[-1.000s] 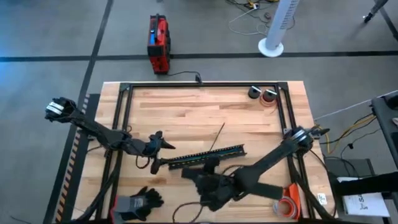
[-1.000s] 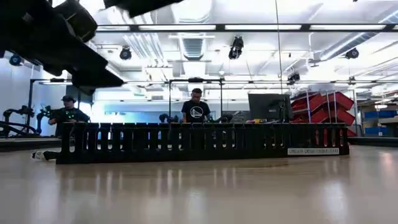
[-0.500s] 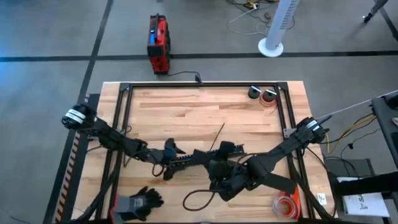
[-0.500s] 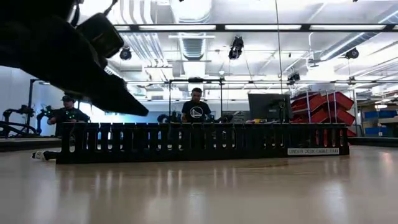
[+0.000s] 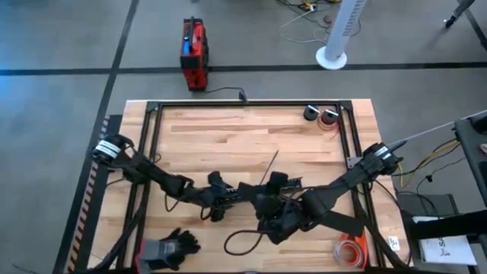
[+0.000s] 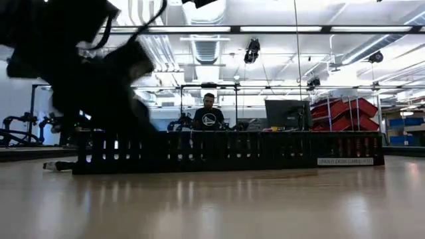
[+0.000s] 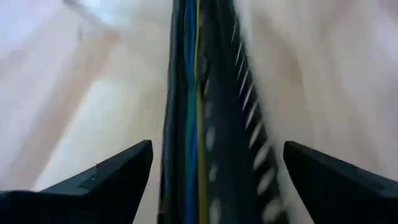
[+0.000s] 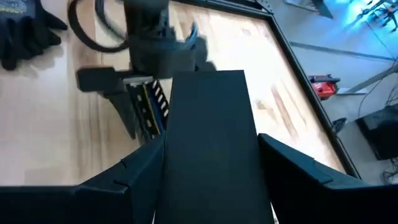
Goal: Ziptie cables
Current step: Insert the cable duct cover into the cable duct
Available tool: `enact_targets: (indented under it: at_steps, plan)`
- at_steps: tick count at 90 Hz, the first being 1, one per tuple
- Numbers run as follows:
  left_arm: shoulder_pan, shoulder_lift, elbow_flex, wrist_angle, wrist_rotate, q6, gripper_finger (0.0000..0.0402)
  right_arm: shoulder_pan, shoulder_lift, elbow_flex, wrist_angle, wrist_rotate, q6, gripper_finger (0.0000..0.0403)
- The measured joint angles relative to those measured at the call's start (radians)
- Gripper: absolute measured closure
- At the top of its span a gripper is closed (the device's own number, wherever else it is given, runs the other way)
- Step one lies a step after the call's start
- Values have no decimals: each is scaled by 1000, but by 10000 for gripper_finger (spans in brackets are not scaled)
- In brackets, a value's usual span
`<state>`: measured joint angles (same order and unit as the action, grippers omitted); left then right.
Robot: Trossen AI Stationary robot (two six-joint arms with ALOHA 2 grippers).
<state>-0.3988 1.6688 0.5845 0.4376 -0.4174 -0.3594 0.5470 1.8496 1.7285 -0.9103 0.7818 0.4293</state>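
Slid further along the slotted strip [image 5: 247, 192] since half a second ago, left pincer [image 5: 221, 202] straddling it with fingers spread, right pincer [image 8: 211, 149] clenched on a separate flat black bar, coloured cables [image 7: 191, 112] lying inside channel at counter [image 5: 228, 137] centre, black gloves [image 5: 179, 245] at 7 o'clock, tape roll [image 5: 350, 251] at 5 o'clock.

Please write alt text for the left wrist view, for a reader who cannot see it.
The left gripper is open, its two dark fingers on either side of a long black slotted strip. Blue, green and yellow wires run inside the strip, over a pale wooden table.

Left tool [image 5: 221, 204] swung in from the bench's left side onto the slotted strip's [image 6: 226, 151] left end, fingers spread.
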Motion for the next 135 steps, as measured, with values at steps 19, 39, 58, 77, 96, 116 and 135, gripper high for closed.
enact_targets:
  at_steps: [19,39,58,77,96,116,135]
  plan:
    - [4,1,-12,-142,16,-54,73,-1,0,-19,3,0,24,185]
    - [-11,-46,-17,-402,20,-76,186,-1,0,-34,12,-13,39,185]
    - [-38,-213,-21,-744,62,-97,195,0,0,-46,10,-41,42,185]
    - [-45,-418,-29,-945,182,-153,85,-6,0,-63,9,-84,-15,185]
    - [-45,-598,-29,-1088,204,-262,13,-44,0,-75,11,-111,-139,185]
    - [-45,-650,-43,-787,3,-162,18,-155,0,-141,81,-216,-307,185]
    - [-42,-597,-52,-499,-162,31,18,-270,-13,-170,126,-285,-531,185]
